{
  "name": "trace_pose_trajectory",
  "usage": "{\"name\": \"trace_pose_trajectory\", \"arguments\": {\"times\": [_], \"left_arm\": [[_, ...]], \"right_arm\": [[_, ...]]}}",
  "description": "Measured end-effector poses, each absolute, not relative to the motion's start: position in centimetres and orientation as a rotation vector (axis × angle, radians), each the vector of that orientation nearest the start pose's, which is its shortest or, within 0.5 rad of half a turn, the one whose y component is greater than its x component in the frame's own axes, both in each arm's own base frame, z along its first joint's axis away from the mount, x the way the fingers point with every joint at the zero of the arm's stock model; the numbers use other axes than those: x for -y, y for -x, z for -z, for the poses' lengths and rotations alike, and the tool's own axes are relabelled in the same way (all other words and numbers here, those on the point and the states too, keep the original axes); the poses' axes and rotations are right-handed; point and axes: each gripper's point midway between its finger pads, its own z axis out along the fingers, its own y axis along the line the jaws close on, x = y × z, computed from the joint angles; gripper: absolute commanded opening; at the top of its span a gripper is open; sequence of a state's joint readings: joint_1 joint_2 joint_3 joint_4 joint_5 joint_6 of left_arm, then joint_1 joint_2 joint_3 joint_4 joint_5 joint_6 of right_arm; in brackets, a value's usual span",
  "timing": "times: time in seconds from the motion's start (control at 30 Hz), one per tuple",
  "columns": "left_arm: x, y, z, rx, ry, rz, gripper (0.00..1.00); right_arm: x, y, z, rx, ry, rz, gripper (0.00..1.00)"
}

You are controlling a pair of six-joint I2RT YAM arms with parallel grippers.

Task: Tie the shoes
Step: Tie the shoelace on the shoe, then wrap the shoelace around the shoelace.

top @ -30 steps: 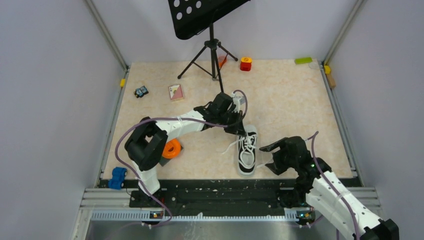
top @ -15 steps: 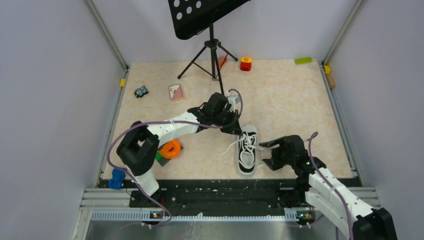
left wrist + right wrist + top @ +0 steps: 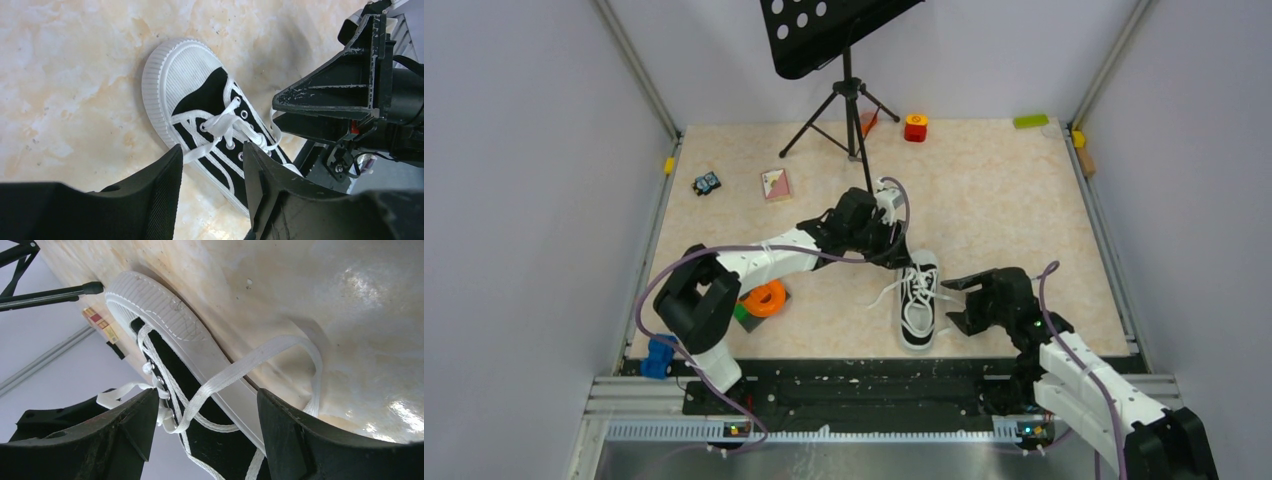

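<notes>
The shoe (image 3: 917, 300), a black sneaker with white toe cap and sole, lies near the table's front edge, toe pointing away from the arms. Its white laces (image 3: 887, 291) trail loose on both sides. My left gripper (image 3: 892, 256) hovers just beyond the toe, open. In the left wrist view the shoe (image 3: 200, 100) shows past the left gripper (image 3: 212, 150), and nothing is between the fingers. My right gripper (image 3: 952, 300) stands wide open beside the shoe's right side. In the right wrist view a lace loop (image 3: 260, 357) lies on the table in front of the right gripper (image 3: 207, 395), not pinched.
A music stand tripod (image 3: 849, 100) stands behind the left gripper. An orange roll (image 3: 767, 297) and a blue toy (image 3: 661, 355) sit at the left front. A card (image 3: 776, 184), a toy car (image 3: 707, 183), a red block (image 3: 915, 127) and a green block (image 3: 1030, 121) lie further back.
My left gripper has gone from shut to open and shifted slightly left above the toe. The right gripper has dropped lower and closer to the shoe's right side.
</notes>
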State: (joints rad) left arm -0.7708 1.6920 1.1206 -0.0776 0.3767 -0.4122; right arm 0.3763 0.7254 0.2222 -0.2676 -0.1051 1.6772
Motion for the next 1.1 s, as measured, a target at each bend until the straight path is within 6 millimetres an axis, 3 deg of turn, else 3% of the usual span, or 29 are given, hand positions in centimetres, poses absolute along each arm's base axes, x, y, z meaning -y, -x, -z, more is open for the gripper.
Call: {"name": "trace_pose_trajectory", "arguments": {"times": [0.47,0.6,0.7,0.9,1.0,1.1], "left_arm": [[38.7,-26.9,-10.6,-2.260,-0.740,1.090,0.48],[39.0,-27.0,-10.2,-2.256,-0.744,1.104,0.41],[39.2,-27.2,-9.8,-2.258,-0.744,1.104,0.31],[39.4,-27.5,-9.6,-2.255,-0.746,1.103,0.00],[39.4,-27.5,-9.7,-2.252,-0.744,1.104,0.00],[39.4,-27.6,-9.6,-2.253,-0.743,1.099,0.00]], "right_arm": [[-14.6,-20.7,-5.6,-2.128,-1.551,-1.028,0.73],[-14.6,-20.7,-5.6,-2.129,-1.551,-1.030,0.73],[-14.7,-20.7,-5.5,-2.133,-1.553,-1.028,0.72],[-14.7,-20.7,-5.1,-2.139,-1.559,-1.025,0.51],[-14.6,-20.6,-4.9,-2.140,-1.563,-1.022,0.37],[-14.6,-20.5,-4.8,-2.139,-1.564,-1.020,0.13]]}}
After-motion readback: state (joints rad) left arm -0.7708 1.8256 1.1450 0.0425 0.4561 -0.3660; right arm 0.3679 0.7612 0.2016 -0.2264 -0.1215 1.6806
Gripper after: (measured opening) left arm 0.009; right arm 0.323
